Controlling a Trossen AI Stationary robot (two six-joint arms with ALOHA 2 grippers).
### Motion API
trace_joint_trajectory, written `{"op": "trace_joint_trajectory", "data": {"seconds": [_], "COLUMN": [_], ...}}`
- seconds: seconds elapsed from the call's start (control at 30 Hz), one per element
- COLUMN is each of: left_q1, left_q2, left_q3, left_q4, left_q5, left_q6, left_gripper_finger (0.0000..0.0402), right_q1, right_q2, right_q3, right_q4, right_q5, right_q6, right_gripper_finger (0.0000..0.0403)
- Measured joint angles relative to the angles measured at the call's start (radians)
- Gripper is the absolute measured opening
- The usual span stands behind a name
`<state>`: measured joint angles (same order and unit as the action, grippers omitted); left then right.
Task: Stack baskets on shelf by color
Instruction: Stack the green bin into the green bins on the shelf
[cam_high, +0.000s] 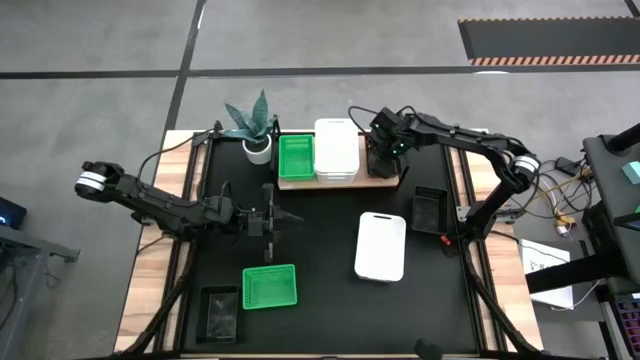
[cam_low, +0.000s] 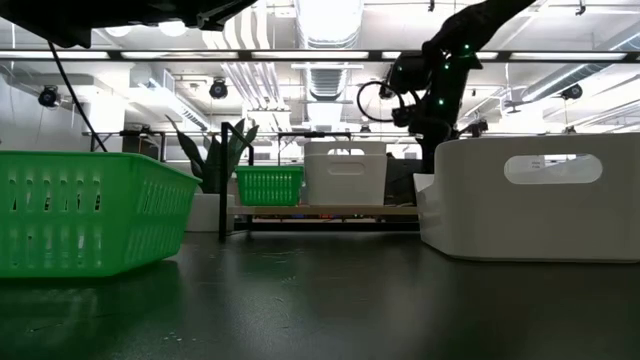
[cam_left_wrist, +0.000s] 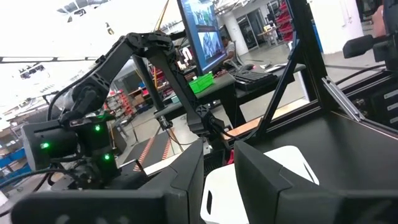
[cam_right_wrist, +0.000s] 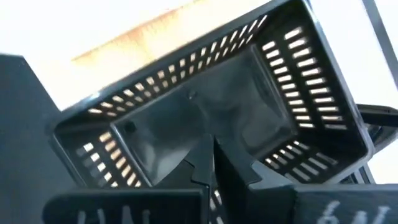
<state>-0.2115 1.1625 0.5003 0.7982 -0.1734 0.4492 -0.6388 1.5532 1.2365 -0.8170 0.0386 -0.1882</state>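
The light-brown shelf (cam_high: 340, 182) stands at the table's far side. A green basket (cam_high: 295, 157) and a white basket (cam_high: 336, 150) sit on it side by side. My right gripper (cam_high: 383, 158) is over the shelf's right end, shut on a black basket (cam_right_wrist: 205, 106), which fills the right wrist view. My left gripper (cam_high: 290, 217) is open and empty at the table's middle left, pointing toward the right edge. A green basket (cam_high: 270, 286), a white basket (cam_high: 380, 247) and two black baskets (cam_high: 219, 310) (cam_high: 430, 210) rest on the table. My right gripper pinches the black basket's slotted side wall at its rim (cam_right_wrist: 205, 146) between its two fingers, coming from above. The basket's open inside faces the wrist camera, with the shelf's wood beyond it. Whether the basket's bottom rests on the shelf, I cannot tell.
A potted plant (cam_high: 255, 135) stands at the shelf's left end. In the low view the loose green basket (cam_low: 85, 210) and the loose white basket (cam_low: 540, 195) stand in front of the shelf (cam_low: 330, 210). Bare table lies between them.
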Motion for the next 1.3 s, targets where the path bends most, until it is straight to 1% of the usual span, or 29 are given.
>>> {"op": "trace_joint_trajectory", "data": {"seconds": [0.3, 0.47, 0.6, 0.73, 0.87, 1.03, 1.17, 1.23, 1.3], "left_q1": [-0.001, -0.001, 0.0, 0.0, 0.0, 0.0, -0.004, -0.014, -0.035], "left_q2": [0.0, 0.0, 0.0, 0.0, 0.0, 0.0, 0.011, 0.031, 0.057], "left_q3": [0.0, 0.0, 0.0, -0.001, 0.0, 0.012, 0.005, 0.001, 0.004], "left_q4": [0.003, 0.002, 0.002, 0.0, 0.0, 0.004, 0.005, -0.002, -0.004], "left_q5": [0.0, 0.0, 0.0, 0.0, 0.0, 0.0, 0.0, 0.0, 0.0], "left_q6": [0.002, 0.002, 0.002, 0.002, 0.0, -0.091, -0.276, -0.36, -0.411], "left_gripper_finger": [0.0074, 0.0074, 0.0074, 0.0074, 0.0074, 0.0074, 0.0074, 0.0074, 0.0074], "right_q1": [0.026, 0.033, 0.033, 0.059, 0.12, 0.243, 0.366, 0.425, 0.48], "right_q2": [0.002, -0.017, -0.076, -0.165, -0.278, -0.408, -0.511, -0.561, -0.608], "right_q3": [0.0, 0.02, 0.063, 0.075, 0.061, 0.027, -0.043, -0.101, -0.173], "right_q4": [0.064, -0.004, -0.061, -0.101, -0.105, -0.123, -0.09, -0.026, 0.064], "right_q5": [-0.013, 0.036, 0.054, 0.058, 0.058, 0.063, 0.064, 0.066, 0.066], "right_q6": [0.013, 0.009, 0.016, 0.049, 0.077, 0.125, 0.157, 0.166, 0.159], "right_gripper_finger": [0.0009, 0.0009, 0.0009, 0.0009, 0.0009, 0.0009, 0.0009, 0.0009, 0.0009]}}
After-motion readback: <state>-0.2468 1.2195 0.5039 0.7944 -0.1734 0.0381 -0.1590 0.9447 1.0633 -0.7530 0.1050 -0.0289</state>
